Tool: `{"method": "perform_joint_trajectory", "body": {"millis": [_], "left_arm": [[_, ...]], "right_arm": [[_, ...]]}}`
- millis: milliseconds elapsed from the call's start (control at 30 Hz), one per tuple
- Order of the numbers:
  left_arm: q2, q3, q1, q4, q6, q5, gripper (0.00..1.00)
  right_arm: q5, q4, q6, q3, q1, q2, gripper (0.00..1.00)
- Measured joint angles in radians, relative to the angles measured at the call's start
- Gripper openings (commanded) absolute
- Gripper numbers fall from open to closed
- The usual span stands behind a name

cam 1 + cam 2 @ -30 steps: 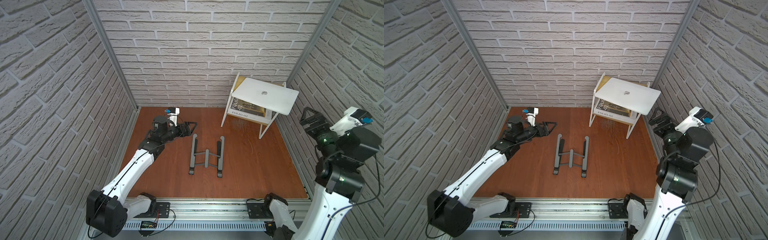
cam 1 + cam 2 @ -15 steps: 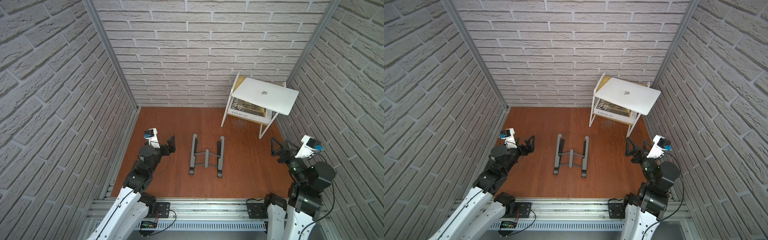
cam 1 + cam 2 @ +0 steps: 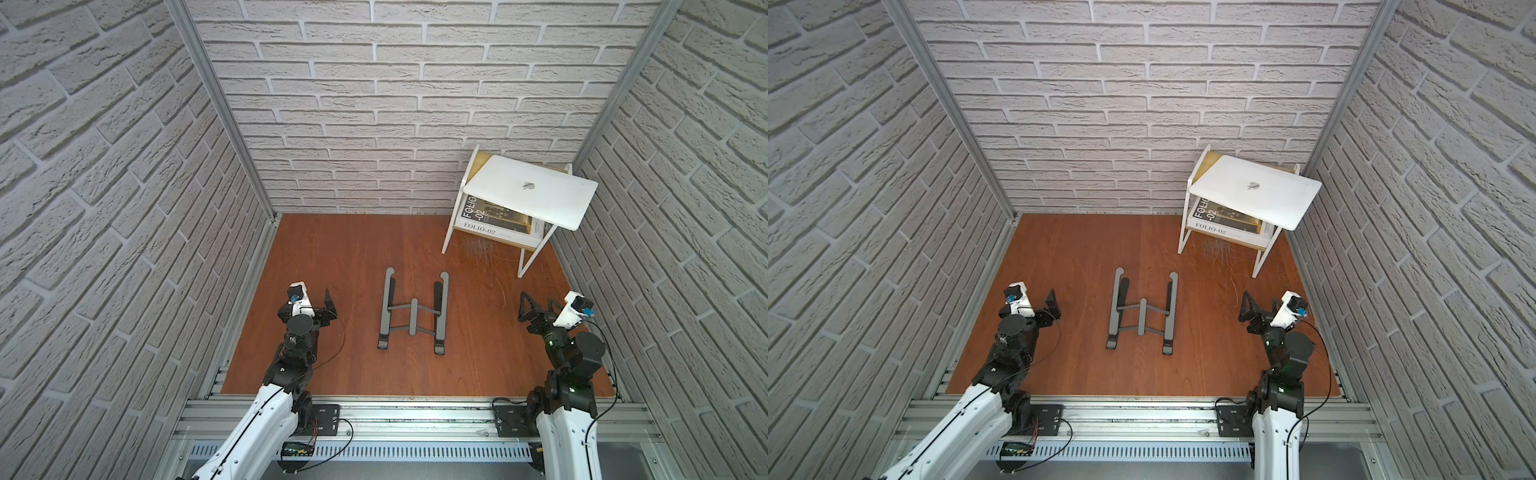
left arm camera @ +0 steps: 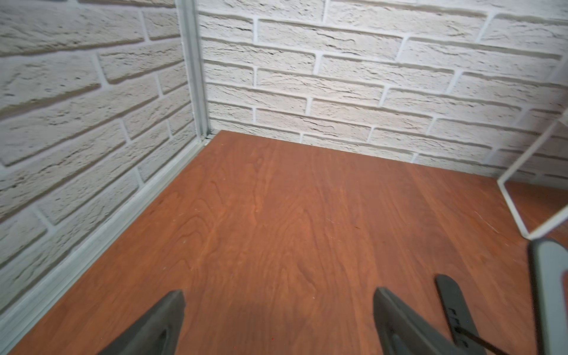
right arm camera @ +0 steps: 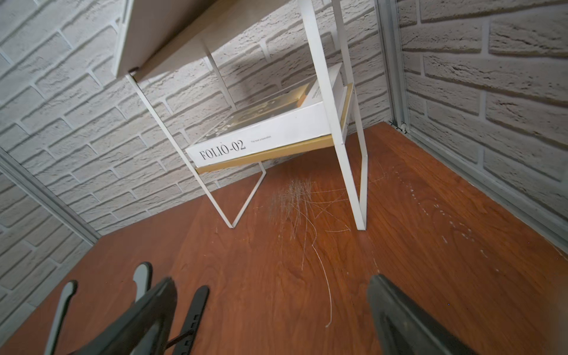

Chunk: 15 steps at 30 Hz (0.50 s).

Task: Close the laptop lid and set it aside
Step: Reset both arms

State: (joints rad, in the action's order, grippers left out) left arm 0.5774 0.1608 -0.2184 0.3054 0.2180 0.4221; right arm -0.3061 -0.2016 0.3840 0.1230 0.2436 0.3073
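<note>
Left gripper (image 4: pixel 278 310) and right gripper (image 3: pixel 537 301) hang spread, empty; closed laptop (image 3: pixel 532 195) rests on shelf (image 3: pixel 477 161), well beyond them. Seemingly finished; no move needed.

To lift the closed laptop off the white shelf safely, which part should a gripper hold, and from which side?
Take the laptop by its near long edge, from the robot's side, one jaw above and one below. It lies flat, closed and thin, and that edge seems to overhang the shelf, leaving room beneath. The open right gripper is nearer.
</note>
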Motion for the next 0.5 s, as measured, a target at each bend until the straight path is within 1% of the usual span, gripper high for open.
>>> {"method": "perform_joint_trajectory", "body": {"millis": [133, 233, 333, 500], "left_arm": [[0.02, -0.009, 0.067, 0.049, -0.005, -0.001, 0.98], [0.045, -0.01, 0.11, 0.08, -0.012, 0.0, 0.98], [0.067, -0.017, 0.138, 0.104, -0.011, 0.0, 0.98], [0.117, -0.021, 0.168, 0.152, -0.027, -0.01, 0.99]], "right_arm": [[0.142, -0.082, -0.062, -0.027, -0.105, 0.108, 0.99], [0.234, -0.156, -0.113, -0.027, -0.179, 0.216, 0.99], [0.297, -0.224, -0.157, -0.027, -0.229, 0.324, 0.99], [0.369, -0.332, -0.224, -0.013, -0.303, 0.514, 0.99]]}}
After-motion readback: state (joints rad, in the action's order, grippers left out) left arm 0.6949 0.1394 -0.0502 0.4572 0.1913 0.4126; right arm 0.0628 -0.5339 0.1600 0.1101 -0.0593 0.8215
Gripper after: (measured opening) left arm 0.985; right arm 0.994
